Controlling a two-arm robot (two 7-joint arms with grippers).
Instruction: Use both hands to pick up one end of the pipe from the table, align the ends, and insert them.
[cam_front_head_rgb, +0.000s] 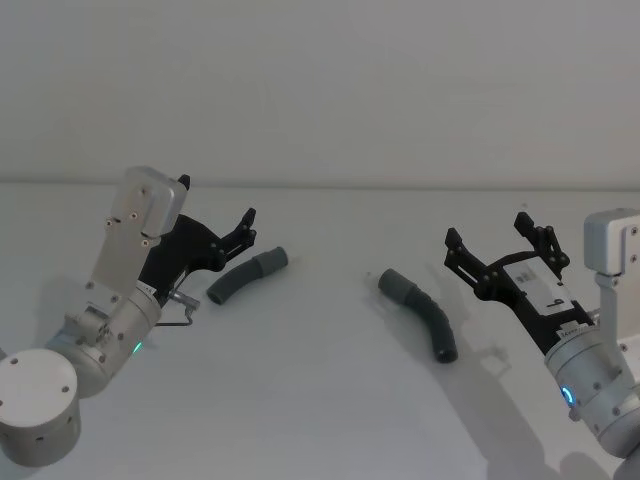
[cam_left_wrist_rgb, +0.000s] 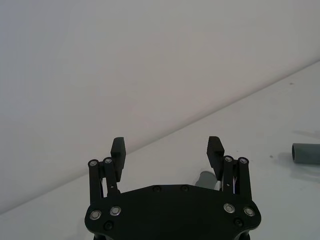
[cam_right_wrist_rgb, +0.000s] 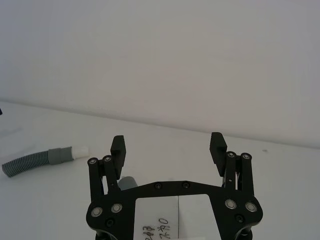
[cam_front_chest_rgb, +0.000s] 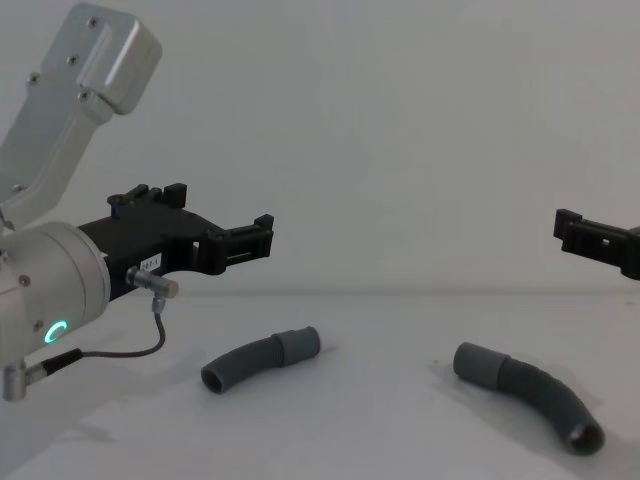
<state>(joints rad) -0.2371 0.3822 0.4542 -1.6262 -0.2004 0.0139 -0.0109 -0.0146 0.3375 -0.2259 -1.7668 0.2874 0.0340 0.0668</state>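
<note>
Left claw (cam_left_wrist_rgb: 167, 149) and right claw (cam_right_wrist_rgb: 167, 146) hover wide open, empty. Short pipe (cam_front_head_rgb: 248, 275) lies at 10 o'clock on the surface (cam_front_head_rgb: 320, 410), long pipe (cam_front_head_rgb: 422, 312) at 2. Risk — grasping far from the cuffs (cam_front_head_rgb: 274, 261) causes misalignment.

Chest view's edge cuts the black plastic two-finger right gripper (cam_front_chest_rgb: 570, 232) at three o'clock; left wrist view's edge crops a smooth grey cuff (cam_left_wrist_rgb: 306, 153).
</note>
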